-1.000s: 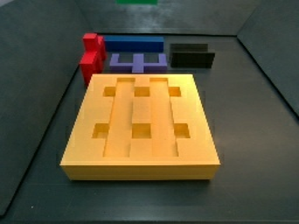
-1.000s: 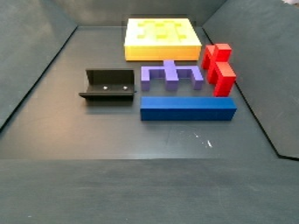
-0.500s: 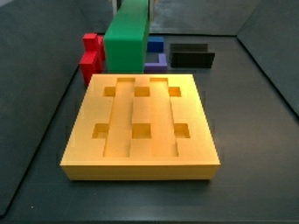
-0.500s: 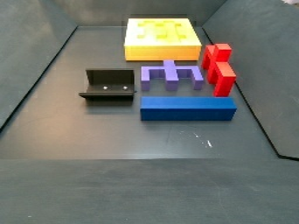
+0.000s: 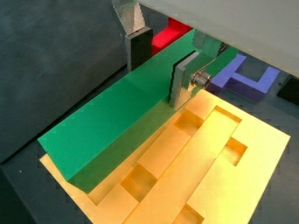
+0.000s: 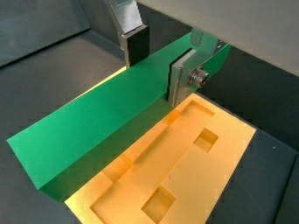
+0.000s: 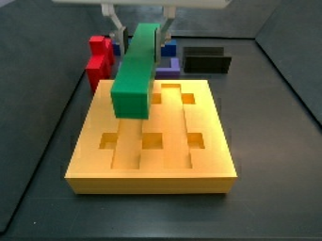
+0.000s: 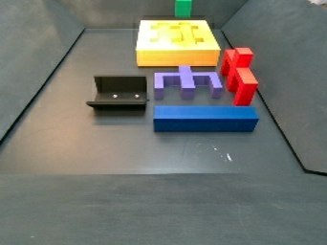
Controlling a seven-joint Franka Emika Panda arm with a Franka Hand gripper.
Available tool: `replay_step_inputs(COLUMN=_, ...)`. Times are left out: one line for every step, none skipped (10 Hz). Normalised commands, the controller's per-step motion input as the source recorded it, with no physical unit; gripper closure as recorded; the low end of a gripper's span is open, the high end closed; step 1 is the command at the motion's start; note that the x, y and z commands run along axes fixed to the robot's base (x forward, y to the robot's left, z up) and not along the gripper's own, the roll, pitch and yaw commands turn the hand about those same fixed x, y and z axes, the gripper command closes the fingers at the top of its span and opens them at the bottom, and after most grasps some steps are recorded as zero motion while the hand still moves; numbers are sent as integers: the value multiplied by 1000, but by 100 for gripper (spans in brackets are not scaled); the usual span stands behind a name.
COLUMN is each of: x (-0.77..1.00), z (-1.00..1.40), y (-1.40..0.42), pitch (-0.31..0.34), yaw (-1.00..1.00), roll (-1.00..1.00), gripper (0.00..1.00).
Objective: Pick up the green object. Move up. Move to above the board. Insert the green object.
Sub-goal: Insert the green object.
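Observation:
My gripper (image 7: 142,31) is shut on the green object (image 7: 138,66), a long green bar, and holds it in the air over the far half of the orange-yellow board (image 7: 88,141). The bar runs lengthwise along the board. In both wrist views the silver fingers (image 5: 184,77) (image 6: 184,74) clamp the bar (image 5: 111,118) (image 6: 100,122) across its width, with the board's grooves and square holes (image 5: 205,171) (image 6: 176,171) below it. In a side view only the bar's end (image 8: 183,8) shows, above the board (image 8: 147,43).
A red block (image 7: 97,58), a blue block (image 8: 205,118), a purple piece (image 8: 188,79) and the dark fixture (image 8: 118,94) stand on the floor beyond the board's far end. The grey bin walls slope up on both sides.
The gripper has come into a side view from the top with the green bar. The bar has moved forward and lower over the board. The other pieces have not moved.

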Motion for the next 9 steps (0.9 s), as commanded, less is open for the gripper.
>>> replay_step_inputs(x=0, z=-457, y=-123, pitch=0, yaw=151, roll=156, gripper=100)
replay_step_inputs(x=-6, z=-546, y=-57, pitch=-26, yaw=154, roll=83, gripper=100)
replay_step_inputs(x=0, z=-500, y=-26, pitch=-59, yaw=177, roll=20, gripper=100)
replay_step_inputs(x=-63, z=-400, y=0, pitch=-100, yaw=91, roll=-59, gripper=100)
replay_step_inputs(x=-111, z=-340, y=0, pitch=-110, yaw=74, roll=-33, gripper=100)
replay_step_inputs(x=-57, z=-411, y=-31, pitch=-100, yaw=154, roll=21, gripper=100)
replay_step_inputs(x=-31, z=-314, y=-80, pitch=-46, yaw=131, roll=139, gripper=100)
replay_step_inputs(x=-60, z=-257, y=-91, pitch=-37, yaw=160, roll=171, gripper=100)
replay_step_inputs(x=-134, z=-231, y=-143, pitch=-43, yaw=97, roll=166, gripper=100)
